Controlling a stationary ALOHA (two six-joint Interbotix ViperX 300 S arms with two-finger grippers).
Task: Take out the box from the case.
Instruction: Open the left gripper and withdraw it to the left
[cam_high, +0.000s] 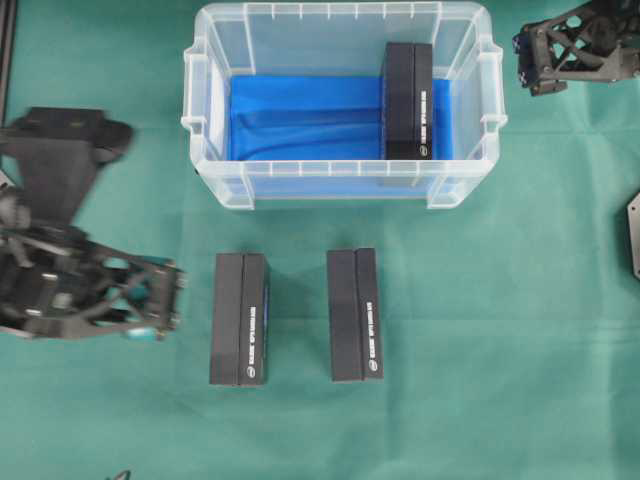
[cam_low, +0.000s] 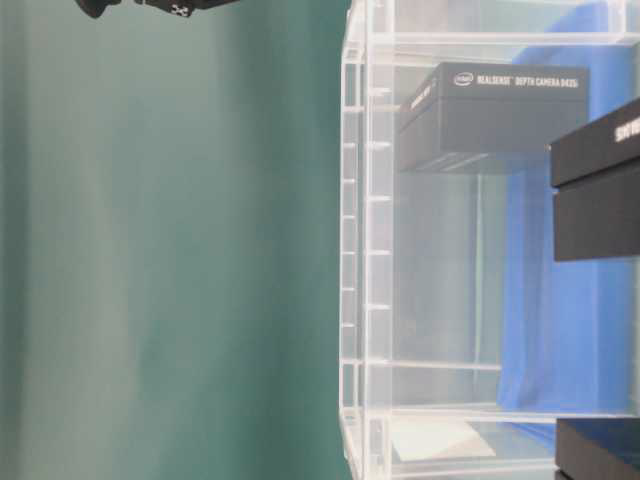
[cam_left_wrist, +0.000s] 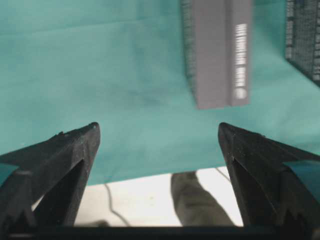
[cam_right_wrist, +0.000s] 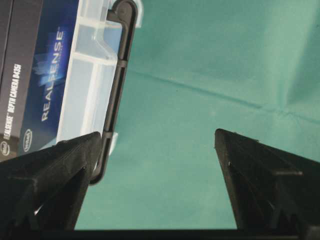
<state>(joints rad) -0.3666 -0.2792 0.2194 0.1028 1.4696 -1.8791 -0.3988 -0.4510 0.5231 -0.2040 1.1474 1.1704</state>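
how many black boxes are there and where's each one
3. One black box stands inside the case, at its right end. The other two lie on the green cloth in front of the case: left one, right one. None seems hidden.

Clear glossy plastic case (cam_high: 210, 150), matt black box (cam_high: 408, 100), green cloth table cover (cam_high: 500, 350)

Even, bright light, soft shadows, left arm (cam_high: 70, 280) motion-blurred overhead, left wrist view's box (cam_left_wrist: 217, 50) soft.

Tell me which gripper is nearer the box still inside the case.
Right. The right gripper hangs open just outside the case, past the end wall where the box stands. The left gripper is open, far off over the cloth near the two boxes outside.
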